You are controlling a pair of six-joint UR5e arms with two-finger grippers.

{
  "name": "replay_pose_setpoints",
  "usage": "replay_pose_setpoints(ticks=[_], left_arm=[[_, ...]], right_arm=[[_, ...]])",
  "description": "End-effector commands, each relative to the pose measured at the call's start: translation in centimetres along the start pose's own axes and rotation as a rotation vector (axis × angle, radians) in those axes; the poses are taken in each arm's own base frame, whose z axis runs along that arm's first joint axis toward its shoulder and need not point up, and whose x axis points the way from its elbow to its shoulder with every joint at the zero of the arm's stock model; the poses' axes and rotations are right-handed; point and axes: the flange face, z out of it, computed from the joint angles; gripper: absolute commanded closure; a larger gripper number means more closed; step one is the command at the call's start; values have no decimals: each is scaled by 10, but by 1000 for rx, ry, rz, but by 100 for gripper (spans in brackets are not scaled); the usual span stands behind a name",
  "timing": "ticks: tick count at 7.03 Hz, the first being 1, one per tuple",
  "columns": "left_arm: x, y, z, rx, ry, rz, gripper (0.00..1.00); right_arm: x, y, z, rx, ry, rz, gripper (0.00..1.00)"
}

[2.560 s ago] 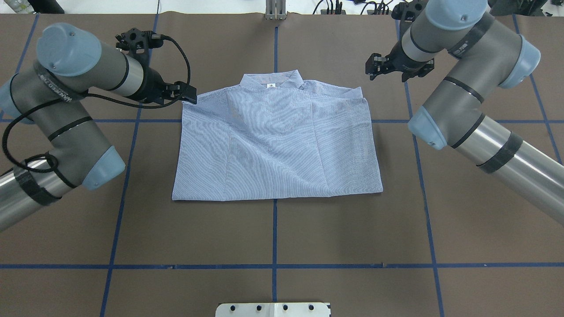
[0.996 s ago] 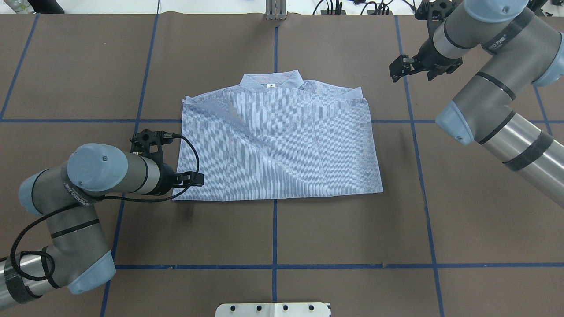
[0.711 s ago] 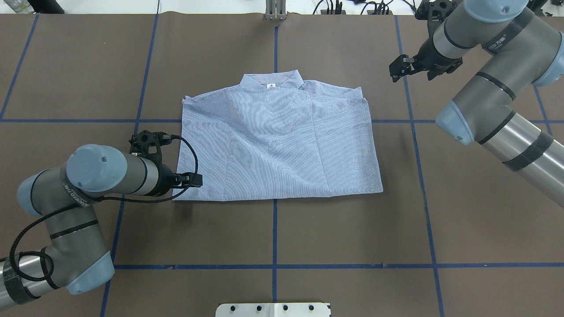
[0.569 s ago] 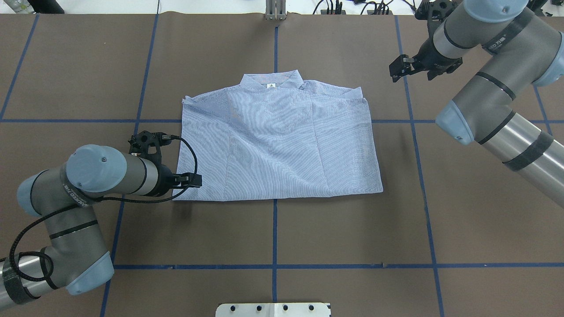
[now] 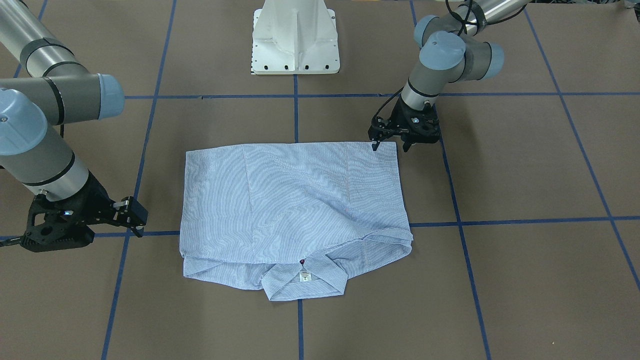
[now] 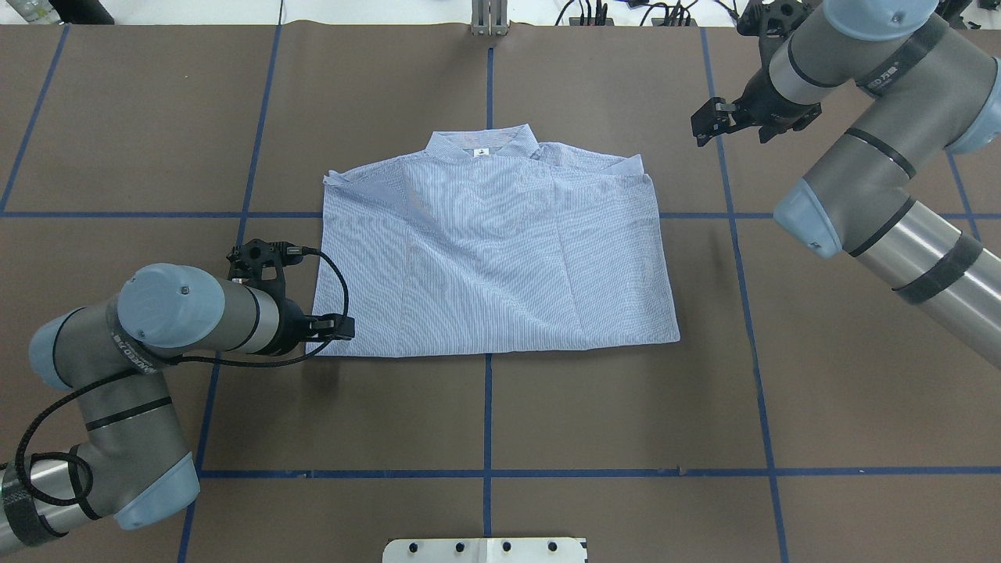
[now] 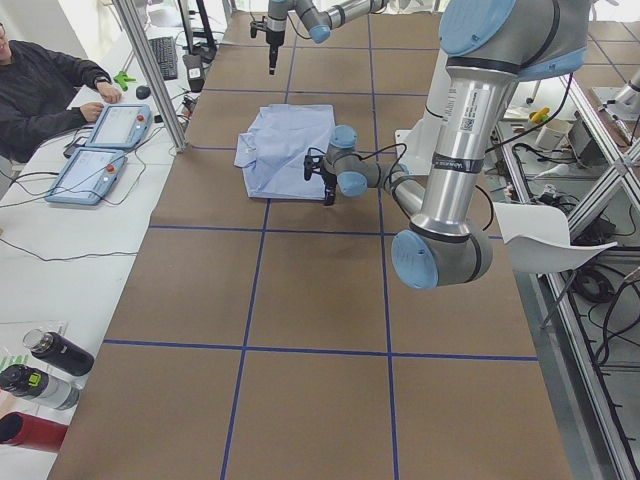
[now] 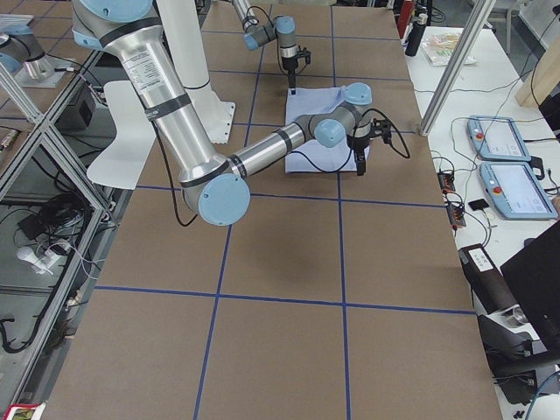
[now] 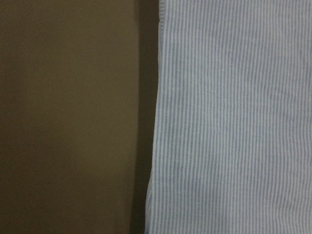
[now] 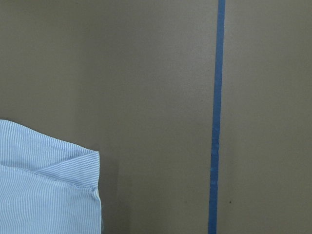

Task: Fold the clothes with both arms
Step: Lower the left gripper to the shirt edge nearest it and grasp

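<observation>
The striped light blue shirt lies folded into a rough rectangle on the brown table, its collar on the far side with a small white label. My left gripper is low at the shirt's near-left corner, open, one finger on each side of the corner. In the left wrist view the shirt's edge runs straight down the frame. My right gripper hovers open beyond the far-right shoulder, apart from the cloth. Its wrist view shows a shirt corner, bare table and a blue tape line.
Blue tape lines grid the brown table cover. The white pedestal base stands at the robot's side. In the exterior left view a person sits at a side bench with two tablets; bottles stand nearer.
My left gripper went from the shirt's far-left shoulder to its near-left corner and has edged a little nearer there. The right gripper drew back to the right, then stayed still.
</observation>
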Motion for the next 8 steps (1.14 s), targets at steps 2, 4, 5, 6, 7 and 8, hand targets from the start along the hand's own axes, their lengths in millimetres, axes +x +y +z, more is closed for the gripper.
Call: replay_pose_setpoints(ticks=[2, 4, 5, 6, 7, 8], left_arm=[[3, 2, 0, -4, 4, 2, 25], [7, 1, -2, -3, 11, 4, 68], [9, 1, -5, -2, 17, 4, 96], [7, 2, -5, -2, 16, 0, 100], [7, 1, -10, 2, 21, 0, 100], [6, -3, -16, 7, 17, 0, 100]], right_arm=[[0, 0, 0, -1, 0, -1, 0], [1, 0, 1, -2, 1, -1, 0], [1, 0, 1, -2, 1, -1, 0], [1, 0, 1, -3, 2, 0, 0], [1, 0, 1, -2, 1, 1, 0], [0, 0, 0, -1, 0, 0, 0]])
